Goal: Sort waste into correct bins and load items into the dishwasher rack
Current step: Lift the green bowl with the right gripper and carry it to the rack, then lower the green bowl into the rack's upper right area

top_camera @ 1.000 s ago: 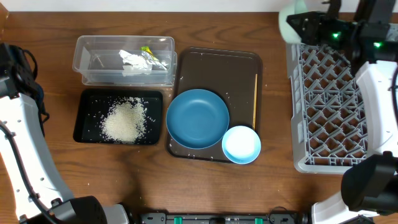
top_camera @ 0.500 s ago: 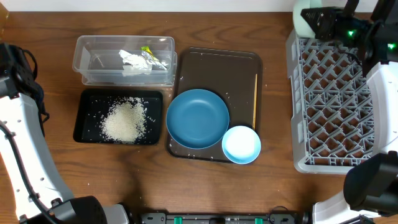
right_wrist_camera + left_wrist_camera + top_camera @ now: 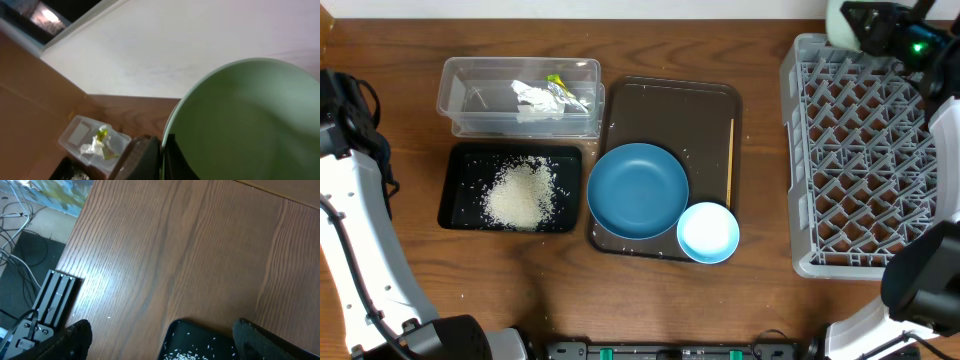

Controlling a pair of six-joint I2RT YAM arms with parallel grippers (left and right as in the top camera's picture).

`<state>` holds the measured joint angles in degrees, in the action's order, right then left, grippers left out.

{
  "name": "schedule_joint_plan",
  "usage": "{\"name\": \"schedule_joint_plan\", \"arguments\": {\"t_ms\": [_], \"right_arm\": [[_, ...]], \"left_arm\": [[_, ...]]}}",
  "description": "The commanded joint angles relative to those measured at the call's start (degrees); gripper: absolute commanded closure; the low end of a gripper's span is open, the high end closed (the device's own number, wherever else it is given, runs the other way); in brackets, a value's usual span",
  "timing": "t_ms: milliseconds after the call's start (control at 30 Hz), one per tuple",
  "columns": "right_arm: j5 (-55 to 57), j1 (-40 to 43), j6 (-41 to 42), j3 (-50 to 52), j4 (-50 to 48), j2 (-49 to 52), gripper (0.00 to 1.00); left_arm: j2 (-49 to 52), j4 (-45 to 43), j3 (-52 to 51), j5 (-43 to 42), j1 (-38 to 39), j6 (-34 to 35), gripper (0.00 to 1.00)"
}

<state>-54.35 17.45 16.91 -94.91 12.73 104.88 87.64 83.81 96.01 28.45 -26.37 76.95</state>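
The right tool [image 3: 876, 22] is clenched on the rim of the green bowl [image 3: 840, 20]. It holds the bowl in the air at the far left corner of the rack [image 3: 865, 150], about over the rim there and partly cut off by the top of the overhead view. The right wrist view shows the fingers pinching the rim with the bowl's hollow turned toward the camera, so the bowl seems to hang on edge rather than level.

What the coming move turns on is that the rack's lattice floor lies below the bowl, toward the near side and to the right. The bowl likely has to come inward over the grid before it goes down.

The right arm runs up along the rack's right side, and its wrist is bent leftward across the far edge.

The left tool [image 3: 161, 330] is released, jaws wide. It hovers over the left end of the worktop [image 3: 760, 120], to the left of the black tray [image 3: 460, 170] of rice [image 3: 520, 192], well apart from the rack. The right arm is plainly the nearer one.

The plate [image 3: 638, 190] and the chopstick [image 3: 731, 160] lie on the brown tray [image 3: 670, 105]. The blue bowl [image 3: 708, 232] sits at its near right corner, overhanging the edge.
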Motion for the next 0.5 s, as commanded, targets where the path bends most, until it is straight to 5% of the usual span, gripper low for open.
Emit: {"name": "schedule_joint_plan", "arguments": {"t_ms": [0,467], "right_arm": [[-2.9,1.8,4.2,-1.2,-1.5,2.0,0.99],[-6.4,6.0,13.9,-1.2,-14.1,12.8,0.99]], "left_arm": [[-0.4,0.3,0.1,0.5,-0.2,0.9,0.08],[-0.4,0.3,0.1,0.5,-0.2,0.9,0.08]]}}
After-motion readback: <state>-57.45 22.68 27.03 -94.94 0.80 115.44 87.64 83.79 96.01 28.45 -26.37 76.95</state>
